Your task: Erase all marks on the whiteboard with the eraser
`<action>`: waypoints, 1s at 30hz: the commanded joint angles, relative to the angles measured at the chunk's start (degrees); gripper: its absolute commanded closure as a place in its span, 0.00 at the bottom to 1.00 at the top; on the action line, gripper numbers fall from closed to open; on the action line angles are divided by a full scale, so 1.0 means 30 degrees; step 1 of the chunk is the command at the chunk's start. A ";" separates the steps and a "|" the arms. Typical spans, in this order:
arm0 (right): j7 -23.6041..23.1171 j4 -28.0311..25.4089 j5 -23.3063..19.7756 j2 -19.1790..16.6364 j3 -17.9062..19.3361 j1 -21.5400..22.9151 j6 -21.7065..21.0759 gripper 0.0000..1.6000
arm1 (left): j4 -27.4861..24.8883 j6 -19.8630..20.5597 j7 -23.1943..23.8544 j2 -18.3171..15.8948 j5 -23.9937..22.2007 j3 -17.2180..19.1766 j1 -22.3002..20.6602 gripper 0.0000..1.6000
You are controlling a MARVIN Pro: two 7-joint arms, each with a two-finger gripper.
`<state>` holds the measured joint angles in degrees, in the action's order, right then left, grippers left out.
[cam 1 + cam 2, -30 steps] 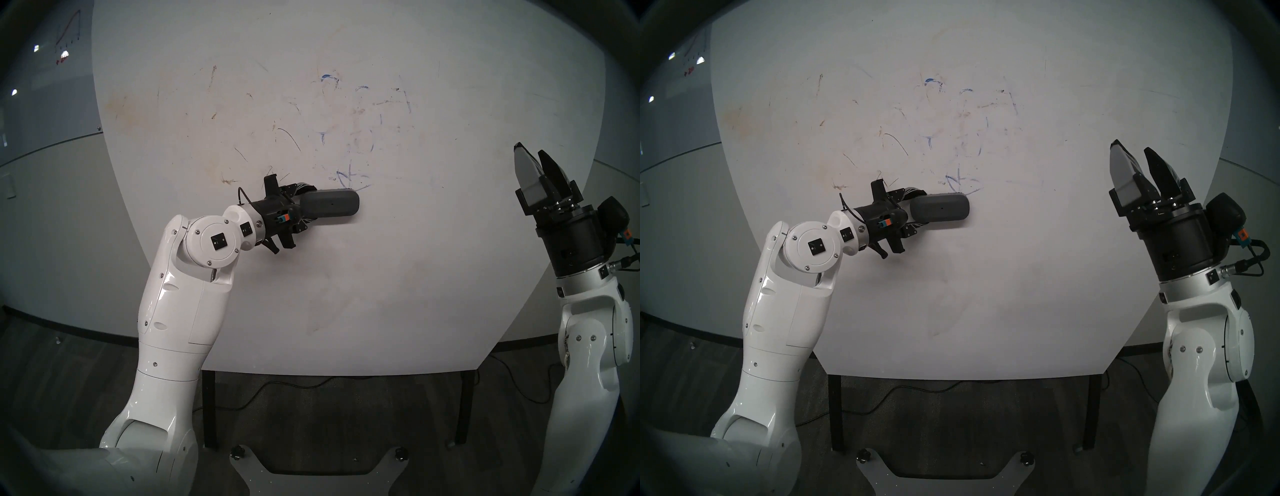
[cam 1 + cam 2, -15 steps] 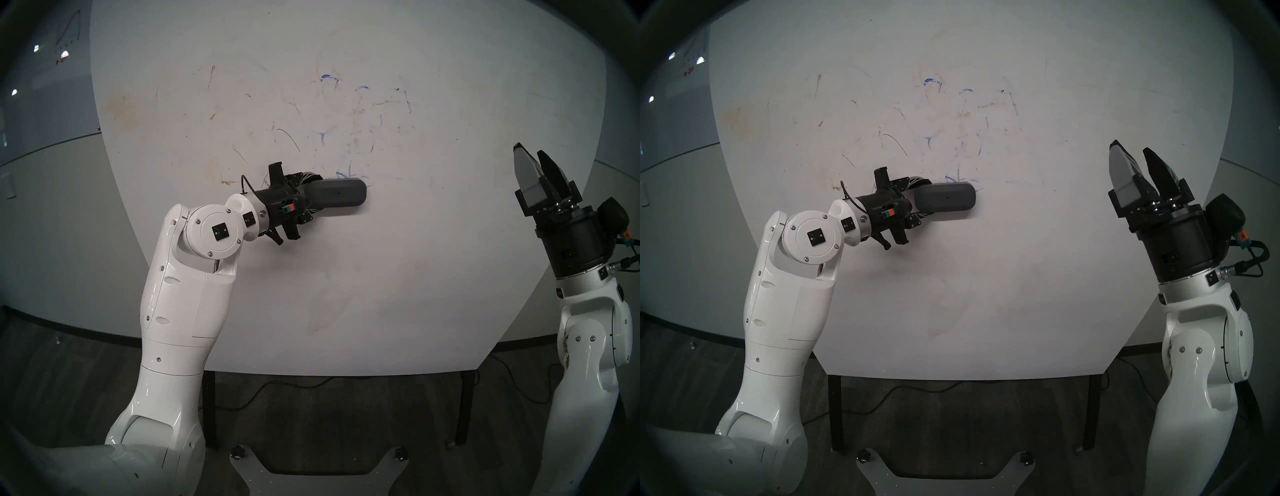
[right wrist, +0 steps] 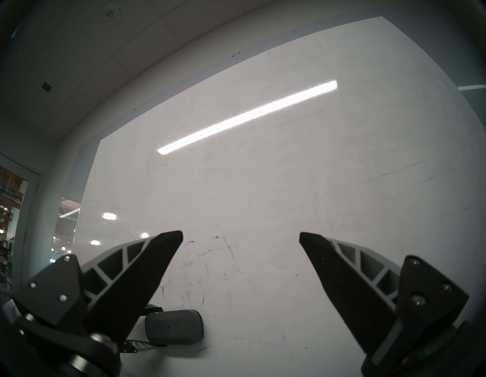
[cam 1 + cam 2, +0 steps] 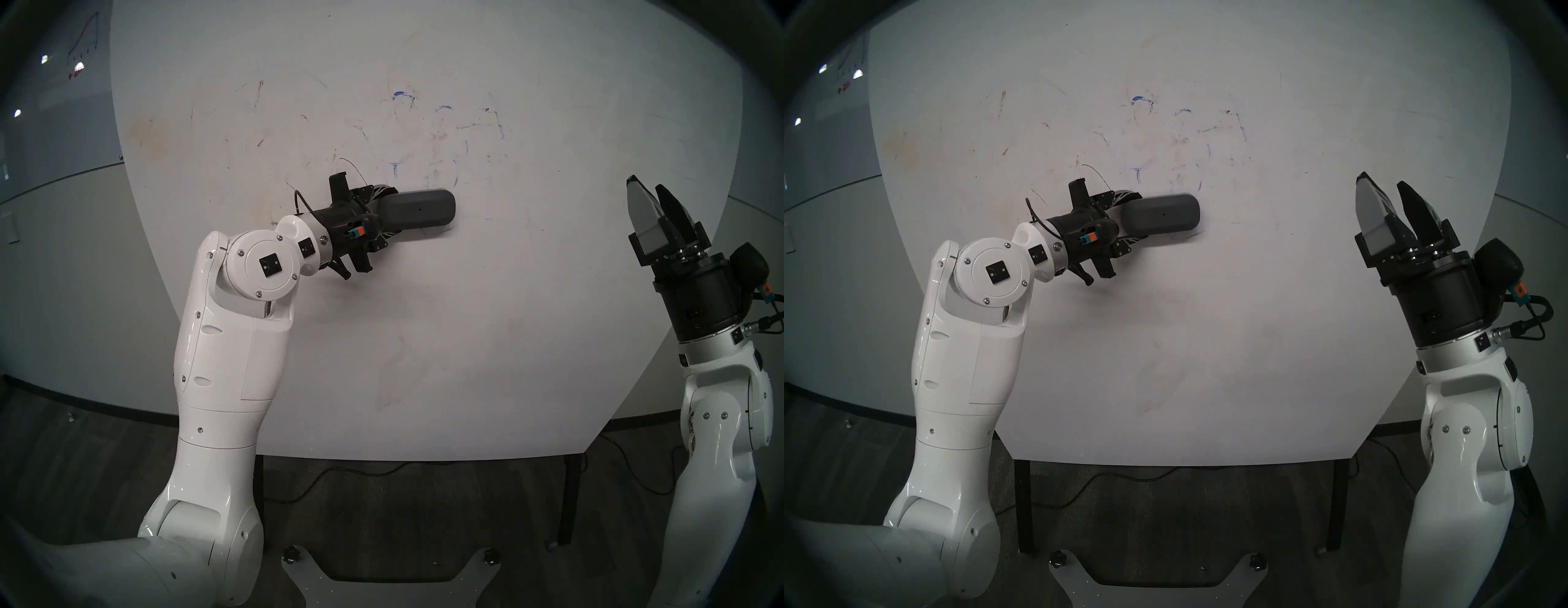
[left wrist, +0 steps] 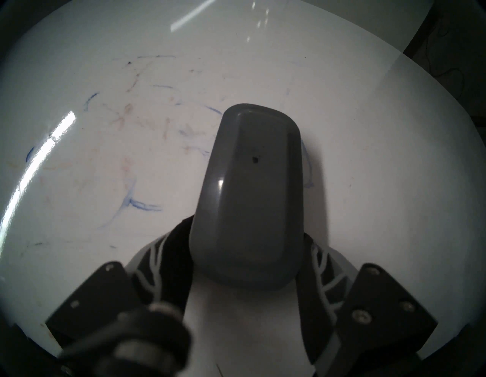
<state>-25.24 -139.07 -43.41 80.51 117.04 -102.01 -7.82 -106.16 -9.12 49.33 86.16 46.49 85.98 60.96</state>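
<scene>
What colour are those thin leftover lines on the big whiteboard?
Blue marker lines, clearest in the left wrist view.

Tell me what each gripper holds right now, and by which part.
Left gripper grips the eraser by its near end. Right gripper is open, empty.

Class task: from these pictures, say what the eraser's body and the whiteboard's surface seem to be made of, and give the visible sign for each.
The eraser: likely moulded hard plastic, smooth dark grey, semi-gloss; a small highlight sits on its bevelled edge.
The whiteboard: a glossy, coated white panel, material beneath unclear; it mirrors a ceiling light strip.
</scene>
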 commanded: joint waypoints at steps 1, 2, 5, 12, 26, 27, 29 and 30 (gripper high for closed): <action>0.0003 -0.0311 0.0008 0.0054 0.0124 0.0074 0.0148 0.00 | -0.0037 0.0159 -0.1151 0.0413 0.0567 0.0736 -0.1992 1.00; -0.0006 -0.0311 0.0007 0.0062 0.0140 0.0075 0.0158 0.00 | 0.0168 0.0181 -0.1037 0.0391 0.0641 0.0656 -0.2098 1.00; -0.0060 -0.0311 -0.0005 0.0108 0.0221 0.0064 0.0190 0.00 | 0.0921 0.0139 -0.0830 0.0411 0.0911 0.0383 -0.2426 1.00; -0.0196 -0.0311 -0.0047 0.0220 0.0602 -0.0028 0.0225 0.00 | 0.2412 0.0022 -0.0777 0.0644 0.1324 -0.0174 -0.2777 1.00; -0.0467 -0.0311 -0.0172 0.0432 0.1099 -0.0106 0.0143 0.00 | 0.2846 -0.0316 -0.0813 0.0869 0.1681 -0.0802 -0.2118 1.00; -0.0477 -0.0311 -0.0179 0.0447 0.1122 -0.0108 0.0138 0.00 | 0.2843 -0.0283 -0.0772 0.0855 0.1721 -0.0826 -0.2011 1.00; -0.0511 -0.0311 -0.0197 0.0481 0.1170 -0.0112 0.0121 0.00 | 0.2804 -0.0221 -0.0704 0.0812 0.1836 -0.0872 -0.1811 1.00; -0.0524 -0.0311 -0.0205 0.0493 0.1187 -0.0115 0.0115 0.00 | 0.2815 -0.0196 -0.0658 0.0785 0.1869 -0.0880 -0.1712 1.00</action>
<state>-26.74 -139.07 -43.70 81.75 120.38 -102.22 -7.56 -101.08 -12.29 48.52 88.79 48.62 82.93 55.70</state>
